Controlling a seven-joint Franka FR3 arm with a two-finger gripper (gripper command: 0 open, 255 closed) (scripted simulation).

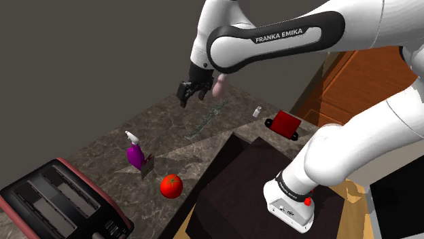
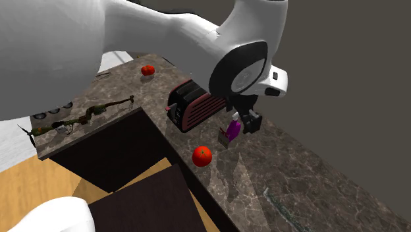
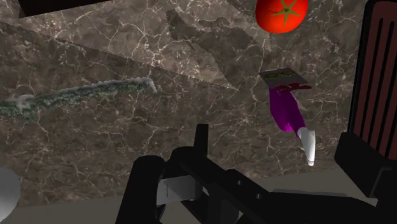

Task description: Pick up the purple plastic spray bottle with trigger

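Note:
The purple spray bottle (image 1: 136, 155) with a white trigger head stands on the dark marble counter (image 1: 180, 129), between the toaster and the tomato. In the second exterior view the bottle (image 2: 232, 129) is partly behind the hand. My black gripper (image 1: 191, 92) hangs open high above the counter, up and to the right of the bottle in the shoulder view, with nothing in it. In the wrist view the gripper (image 3: 254, 184) has its fingers (image 3: 145, 188) standing apart; the bottle (image 3: 285, 107) lies ahead of them, untouched, near the toaster side.
A red tomato (image 1: 171, 185) sits close beside the bottle, and a dark red toaster (image 1: 60, 202) on its other side. A red box (image 1: 285, 123) and a small white item (image 1: 257, 113) lie farther along the counter. The dark stand (image 1: 251, 176) borders the counter. A long, thin greenish object lies on the marble.

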